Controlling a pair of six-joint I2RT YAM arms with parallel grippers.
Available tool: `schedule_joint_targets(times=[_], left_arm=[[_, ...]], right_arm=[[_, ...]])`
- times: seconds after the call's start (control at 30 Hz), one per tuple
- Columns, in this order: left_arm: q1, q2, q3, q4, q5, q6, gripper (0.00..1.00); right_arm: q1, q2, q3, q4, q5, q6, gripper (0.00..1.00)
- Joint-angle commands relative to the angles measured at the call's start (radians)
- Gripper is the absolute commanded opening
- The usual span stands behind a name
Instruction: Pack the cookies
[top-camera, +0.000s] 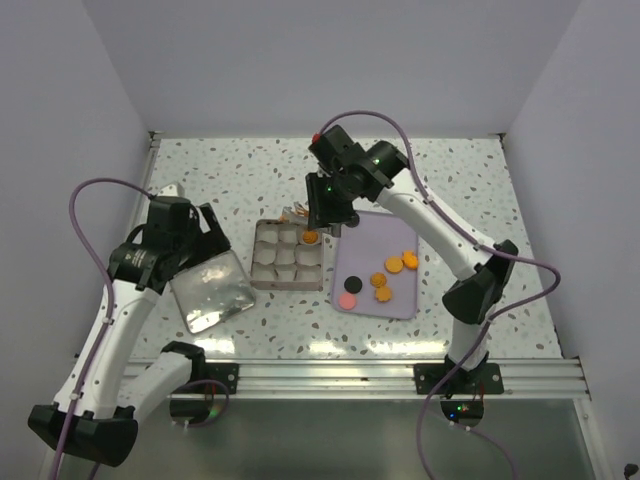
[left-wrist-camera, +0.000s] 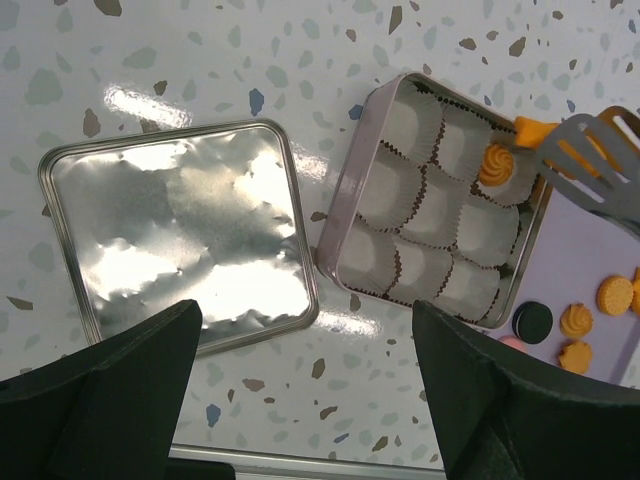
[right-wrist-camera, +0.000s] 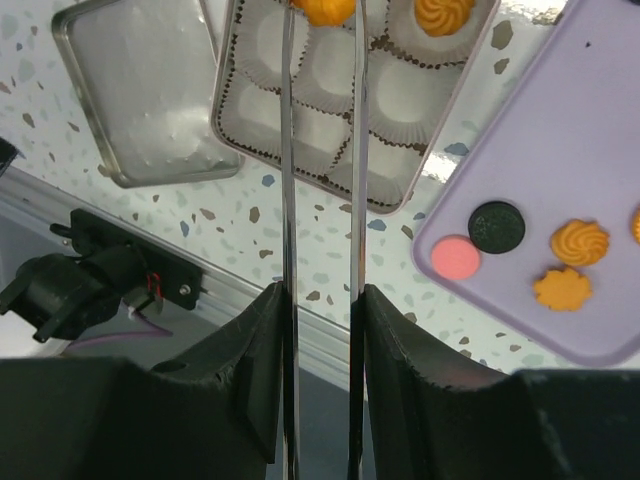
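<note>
Right fingers (right-wrist-camera: 250, 370) pinch tongs (left-wrist-camera: 605, 195) holding cookie (right-wrist-camera: 322, 10) over tin's (right-wrist-camera: 385, 207) edge.

Overhead view plus two close, downward wrist views, the tin (left-wrist-camera: 345, 190) common to all.

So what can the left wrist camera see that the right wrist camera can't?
Only the left wrist view shows nearly the whole silver lid and the open left gripper. Only the right wrist view shows the right gripper squeezing the tongs, plus a black bracket. Both show the tin of paper cups, one orange cookie inside, and the black cookie.
</note>
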Motion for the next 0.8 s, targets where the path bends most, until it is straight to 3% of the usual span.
schedule_joint_targets(times=[0.0,0.77], left_arm=[[-0.006,-0.029,0.046,0.003,-0.015,0.03,0.92],[-0.004,-0.049,0.036,-0.028,-0.064,0.05,0.94]], right_arm=[[0.029,0.051,0.053,0.014,0.001,0.036,0.34],[0.041,0.221,0.106,0.017,0.093,0.036,0.33]])
